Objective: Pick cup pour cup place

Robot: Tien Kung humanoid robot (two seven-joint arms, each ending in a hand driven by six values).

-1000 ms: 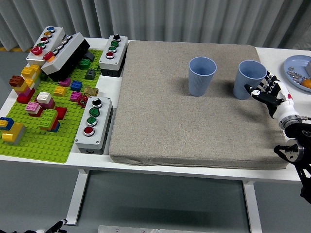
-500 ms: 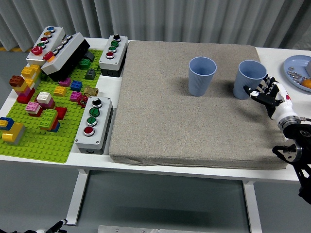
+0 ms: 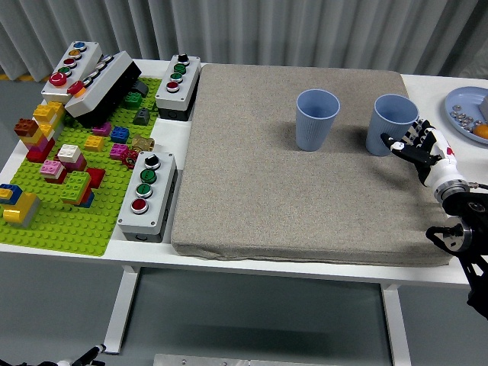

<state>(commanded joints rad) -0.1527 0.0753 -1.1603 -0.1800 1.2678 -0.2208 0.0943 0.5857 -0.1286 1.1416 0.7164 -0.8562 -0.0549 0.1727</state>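
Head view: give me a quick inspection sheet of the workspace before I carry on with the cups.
Surface: white table with a grey mat over the middle.
Job's things: two blue cups upright on the mat, left cup and right cup, standing apart.
Clutter: green brick plate with loose bricks, button boxes at the left; blue plate at the right edge.
Grippers: right hand open, at the right cup's side, not closed on it; left hand just in view at the bottom edge.
Cables: thin wire by the right wrist.
Surroundings: grey curtain behind; no person seen.
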